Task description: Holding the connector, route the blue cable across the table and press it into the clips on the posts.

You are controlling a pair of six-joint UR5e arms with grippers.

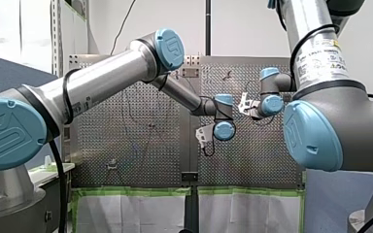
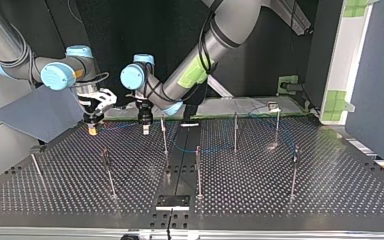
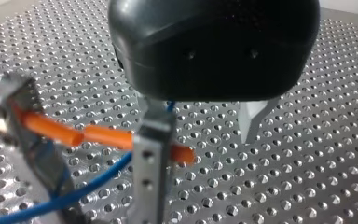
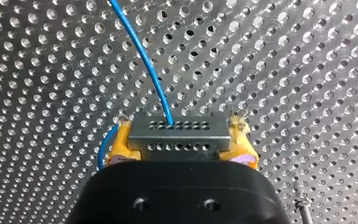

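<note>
Right gripper (image 4: 179, 142) is clamped hard on the connector (image 4: 179, 133), a yellow pad (image 4: 121, 144) pressed to each end of that grey block, and the blue cable (image 4: 144, 65) springs from its row of holes and arcs away over the perforated worktop (image 4: 307, 70). In the top view both grippers hang low over the far side of the worktop, near each other but apart: my right at the view's left, my left gripper (image 2: 145, 129) just beside a post (image 2: 164, 135). From there the cable shows as a thin blue line lying loose among the middle posts. On the left wrist view my left gripper's fingers stand apart, a metal finger (image 3: 151, 158) on one side and a pale one (image 3: 254, 119) on the other, nothing between them. The cable passes that metal finger, and an orange tube (image 3: 102, 135) crosses behind it; I cannot tell whether they touch
</note>
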